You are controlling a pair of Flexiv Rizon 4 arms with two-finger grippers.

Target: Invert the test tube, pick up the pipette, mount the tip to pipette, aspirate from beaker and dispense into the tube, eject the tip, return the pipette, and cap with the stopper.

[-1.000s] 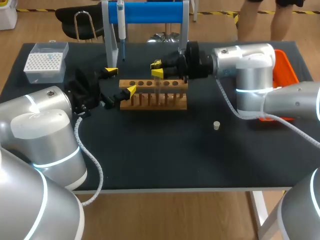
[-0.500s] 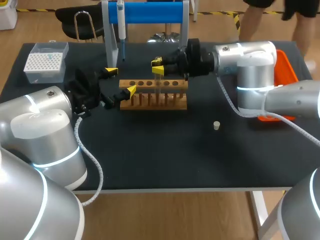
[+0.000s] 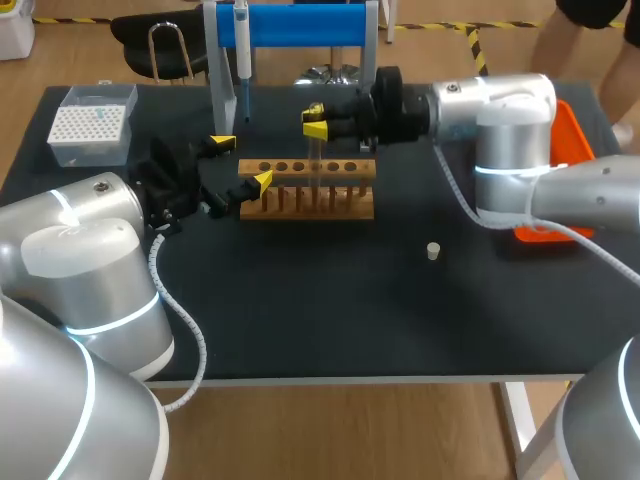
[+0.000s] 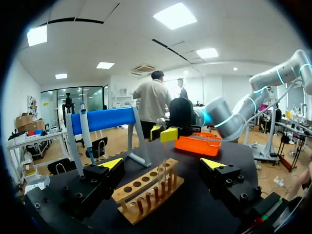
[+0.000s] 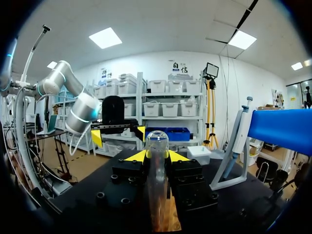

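The test tube [image 5: 157, 141] stands upright, rounded end up, over the wooden rack [image 3: 320, 205] at the far middle of the surface [image 3: 330, 310], clamped in the right claw [image 3: 315, 120]. The left claw [image 3: 242, 162] is spread apart at the rack's left end; the stopper [image 3: 433, 251] lies nearer, to the right

A black table [image 3: 300, 320] stands on a light wooden floor [image 3: 350, 430] marked with yellow-and-black tape [image 3: 470, 40]; a black chair [image 3: 150, 40] sits behind it. Overhead, a white ceiling carries square light panels [image 4: 175, 14] — all lit. White walls [image 5: 161, 63], glass partitions [image 4: 92, 100] and shelving [image 5: 165, 100] stacked with white bins enclose the room.
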